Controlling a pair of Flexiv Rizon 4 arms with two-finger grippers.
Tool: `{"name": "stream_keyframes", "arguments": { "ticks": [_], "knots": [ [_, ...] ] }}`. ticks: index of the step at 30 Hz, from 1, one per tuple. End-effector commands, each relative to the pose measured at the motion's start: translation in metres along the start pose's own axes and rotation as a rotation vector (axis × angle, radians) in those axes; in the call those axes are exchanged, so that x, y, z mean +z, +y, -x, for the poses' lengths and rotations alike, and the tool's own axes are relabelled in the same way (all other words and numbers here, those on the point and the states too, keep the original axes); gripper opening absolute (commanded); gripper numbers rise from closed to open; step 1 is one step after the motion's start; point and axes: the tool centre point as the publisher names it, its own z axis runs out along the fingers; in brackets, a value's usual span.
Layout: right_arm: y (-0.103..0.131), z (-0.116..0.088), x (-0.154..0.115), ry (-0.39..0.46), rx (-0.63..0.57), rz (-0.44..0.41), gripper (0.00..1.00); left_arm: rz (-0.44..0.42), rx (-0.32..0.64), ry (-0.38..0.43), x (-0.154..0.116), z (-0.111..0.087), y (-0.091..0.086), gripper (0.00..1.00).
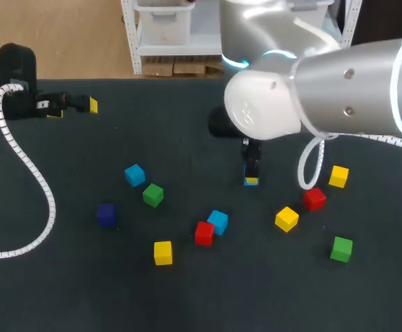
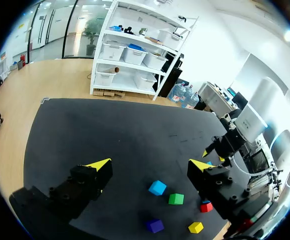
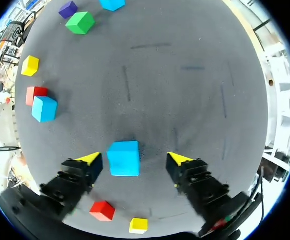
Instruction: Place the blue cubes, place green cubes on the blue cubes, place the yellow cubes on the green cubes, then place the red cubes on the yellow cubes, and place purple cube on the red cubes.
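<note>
I am holding my right fingers (image 3: 89, 161) wide astride a blue cube (image 3: 123, 158) on the tabletop (image 1: 187, 297) — my left fingers (image 2: 99, 165), at ten o'clock, are gaping too.

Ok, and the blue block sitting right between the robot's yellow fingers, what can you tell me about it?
It is a light blue cube, plain and smooth with crisp edges; it looks like painted wood or plastic. It sits flat on the dark table, one face up. The right gripper is open around it, with a gap on each side, so neither finger touches it. Only the table touches it. In the head view the gripper hides most of it.
</note>
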Motion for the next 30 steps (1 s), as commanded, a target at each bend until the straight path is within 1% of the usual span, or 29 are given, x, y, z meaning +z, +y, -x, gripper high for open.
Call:
{"name": "stream_keyframes", "arguments": {
  "ticks": [1,2,3,6,7,10,16,19,26,27,30],
  "knots": [
    [0.0016,-0.0003,-0.0008,0.004,-0.014,0.0,0.3,-0.006,0.001,-0.004,-0.0002,-0.0011,0.0011,1.0],
    [0.0019,-0.0007,-0.001,0.006,-0.023,-0.002,0.2,-0.006,0.001,-0.004,-0.0002,-0.0011,0.0011,1.0],
    [0.002,-0.0008,-0.0011,0.009,-0.027,-0.006,0.15,-0.006,0.001,-0.004,-0.0002,-0.0011,0.0011,1.0],
    [0.0029,-0.0016,-0.001,0.021,-0.045,-0.005,0.02,-0.006,0.001,-0.004,-0.0002,-0.0011,0.0011,1.0],
    [0.0035,-0.0018,-0.0013,0.024,-0.053,-0.007,0.0,-0.006,0.001,-0.004,-0.0002,-0.0011,0.0011,1.0],
    [0.0043,-0.0021,-0.0026,0.024,-0.056,-0.009,0.0,-0.006,0.001,-0.004,-0.0002,-0.0011,0.0011,1.0],
    [0.0065,-0.0053,-0.0047,0.03,-0.114,-0.009,0.0,-0.006,0.001,-0.004,-0.0002,-0.0011,0.0011,1.0],
    [0.0081,-0.0072,-0.0062,0.058,-0.136,-0.001,0.0,-0.006,0.001,-0.004,-0.0002,-0.0011,0.0011,1.0],
    [0.0093,-0.0073,-0.0061,0.058,-0.14,0.001,0.0,-0.006,0.001,-0.004,-0.0002,-0.0011,0.0011,1.0],
    [0.0094,-0.0072,-0.006,0.056,-0.14,0.002,0.05,-0.006,0.001,-0.004,-0.0002,-0.0011,0.0011,1.0],
    [0.0109,-0.0079,-0.0052,0.056,-0.145,0.004,0.12,-0.006,0.001,-0.004,-0.0002,-0.0011,0.0011,1.0]
  ]
}}
